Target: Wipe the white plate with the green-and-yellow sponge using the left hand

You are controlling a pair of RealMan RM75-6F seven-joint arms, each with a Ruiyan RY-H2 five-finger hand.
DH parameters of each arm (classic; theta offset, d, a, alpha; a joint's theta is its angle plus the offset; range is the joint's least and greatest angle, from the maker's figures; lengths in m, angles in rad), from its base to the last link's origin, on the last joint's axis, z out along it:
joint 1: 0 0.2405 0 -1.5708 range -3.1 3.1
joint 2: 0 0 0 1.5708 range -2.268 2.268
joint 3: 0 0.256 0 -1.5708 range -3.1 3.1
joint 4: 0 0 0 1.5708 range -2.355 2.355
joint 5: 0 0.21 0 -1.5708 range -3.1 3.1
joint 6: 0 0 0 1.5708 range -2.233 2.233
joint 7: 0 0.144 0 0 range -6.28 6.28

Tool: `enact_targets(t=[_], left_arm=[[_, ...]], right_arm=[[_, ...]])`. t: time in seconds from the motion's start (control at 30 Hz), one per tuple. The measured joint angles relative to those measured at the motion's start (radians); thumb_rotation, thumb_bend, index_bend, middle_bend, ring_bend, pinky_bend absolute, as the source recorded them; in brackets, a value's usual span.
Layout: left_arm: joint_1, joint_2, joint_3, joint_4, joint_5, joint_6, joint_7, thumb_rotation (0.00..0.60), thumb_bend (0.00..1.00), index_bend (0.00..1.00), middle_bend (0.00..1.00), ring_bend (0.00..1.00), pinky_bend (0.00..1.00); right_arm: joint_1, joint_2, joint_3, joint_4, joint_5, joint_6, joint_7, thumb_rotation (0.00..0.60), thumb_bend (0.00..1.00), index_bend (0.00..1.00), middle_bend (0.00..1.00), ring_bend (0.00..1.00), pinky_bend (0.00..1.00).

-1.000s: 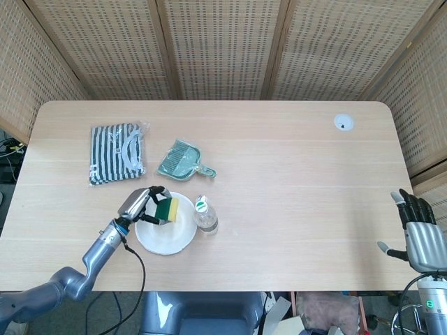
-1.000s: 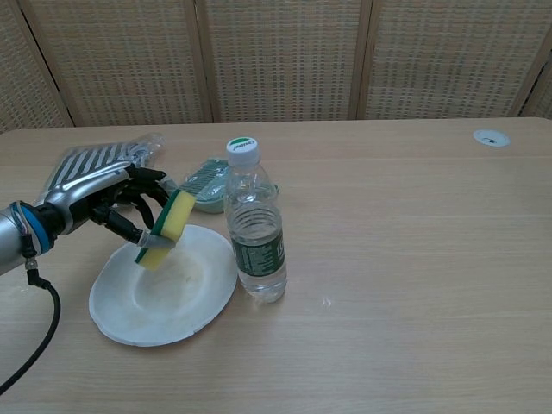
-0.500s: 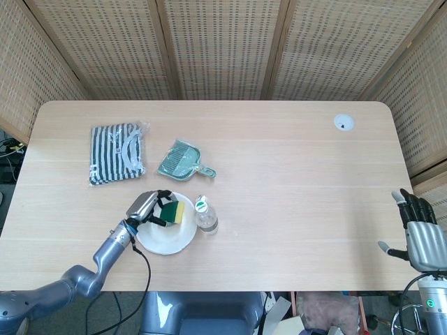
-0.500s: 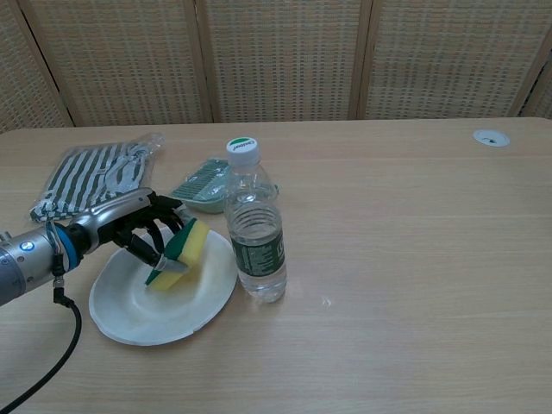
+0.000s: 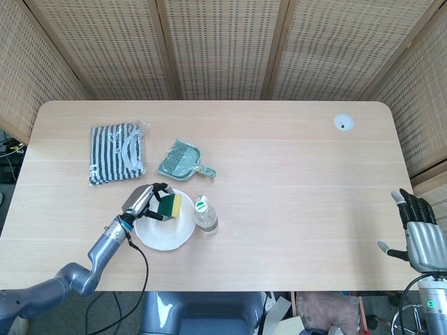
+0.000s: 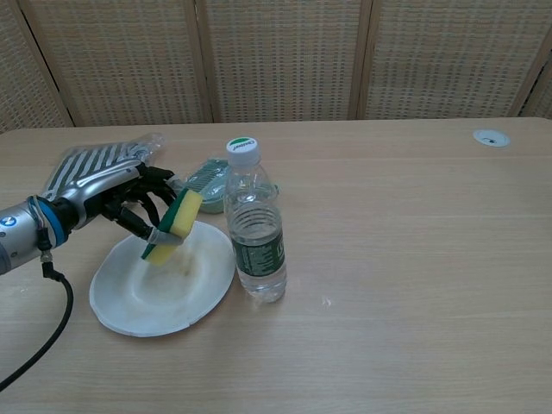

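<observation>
Here we see the left hand (image 5: 143, 201) (image 6: 121, 203) gripping the sponge (image 5: 167, 206) (image 6: 172, 226), fingers wrapped around it, at the plate (image 5: 162, 236) (image 6: 138, 306) on the near-left part of the desk (image 5: 293, 181) (image 6: 414, 259). In the chest view the sponge is tilted, green side up toward the fingers, yellow side facing the plate, its lower end over the plate, inside the rim; we cannot tell if it touches the plate surface. A water bottle (image 5: 204, 216) (image 6: 254, 228) stands upright just beside the plate's right edge, white cap with a green label on top. Behind the plate lies a green dustpan (image 5: 183, 160) (image 6: 203, 183), and further left a striped cloth in a clear bag (image 5: 116, 153) (image 6: 90, 164). The right hand (image 5: 419, 234) shows only in the head view, off the desk's near-right corner, fingers extended and apart, holding nothing. A small white round fitting (image 5: 343, 123) (image 6: 491, 137) sits in the desk's far-right area. Woven screens (image 5: 223, 42) (image 6: 276, 52) stand behind the desk.
</observation>
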State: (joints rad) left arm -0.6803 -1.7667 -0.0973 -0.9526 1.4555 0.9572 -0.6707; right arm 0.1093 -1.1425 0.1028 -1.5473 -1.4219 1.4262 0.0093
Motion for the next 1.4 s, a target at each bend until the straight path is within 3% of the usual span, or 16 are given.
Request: enact_targets(t=[0.33,0.57,0.87,1.03,1.23,1.4], left_arm=[[-0.03,-0.076,-0.012,0.085,-0.046,-0.086,0.079,0.6,0.15,0.5,0.41,0.33,0.44],[-0.029,-0.13,0.01,0.159,-0.037,-0.097,0.079,0.6,0.15,0.5,0.41,0.33,0.44],[-0.037,-0.088,-0.017,0.093,-0.015,-0.03,0.042,0.6,0.15,0.5,0.41,0.33,0.44],[-0.054,-0.067,-0.045,0.055,-0.033,-0.037,0.083,0.6,0.15,0.5,0.41,0.33,0.44],[-0.064,-0.116,-0.047,0.104,-0.063,-0.085,0.118,0.6,0.15,0.5,0.41,0.33,0.43],[-0.066,-0.142,-0.02,0.14,-0.065,-0.137,0.123,0.6,0.16,0.5,0.41,0.33,0.41]], right_arm=[[0.003,0.001,0.004,0.004,0.011,-0.01,0.008,0.6,0.0,0.0,0.0,0.0,0.0],[0.002,0.006,0.004,0.005,0.012,-0.011,0.018,0.6,0.0,0.0,0.0,0.0,0.0],[0.0,0.009,0.004,0.001,0.009,-0.006,0.021,0.6,0.0,0.0,0.0,0.0,0.0],[0.002,0.008,0.004,0.001,0.009,-0.01,0.022,0.6,0.0,0.0,0.0,0.0,0.0],[0.004,0.009,0.006,0.004,0.016,-0.016,0.027,0.6,0.0,0.0,0.0,0.0,0.0],[0.003,0.012,0.007,0.004,0.017,-0.015,0.033,0.6,0.0,0.0,0.0,0.0,0.0]])
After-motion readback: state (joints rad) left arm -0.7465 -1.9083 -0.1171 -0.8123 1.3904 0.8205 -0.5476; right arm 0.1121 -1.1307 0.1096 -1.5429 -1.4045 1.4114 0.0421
